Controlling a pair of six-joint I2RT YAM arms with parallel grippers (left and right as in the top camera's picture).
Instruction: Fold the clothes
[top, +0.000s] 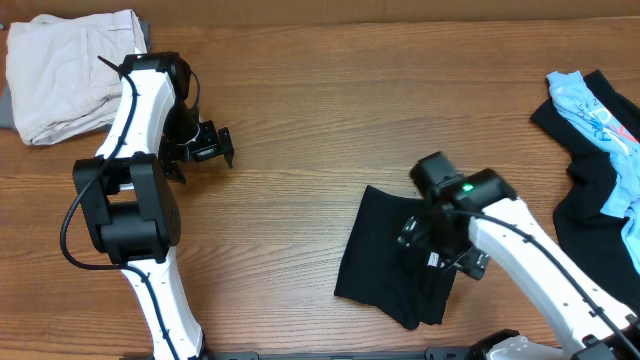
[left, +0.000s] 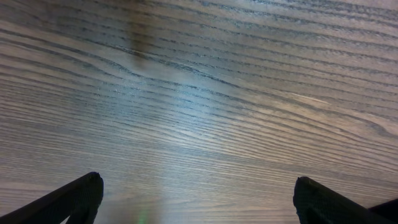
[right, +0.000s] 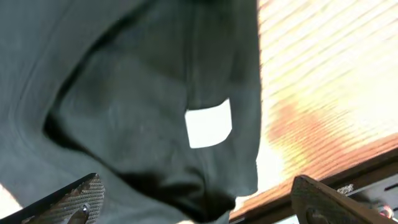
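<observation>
The black garment (top: 385, 255) lies on the desk (top: 320, 110), apparently folded, beneath the wide-open, empty right hand (right: 196, 202). Cream clothes (top: 70, 70) sit folded far left. The light blue and black heap (top: 600, 130) awaits. The left hand (left: 199, 199) gapes empty.

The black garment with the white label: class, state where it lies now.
Overhead view: the black garment lies right of centre, near the front edge of the table, directly beneath the open right gripper.

Even bright light, blurry wrist views, glare on table (right: 323, 93)
</observation>
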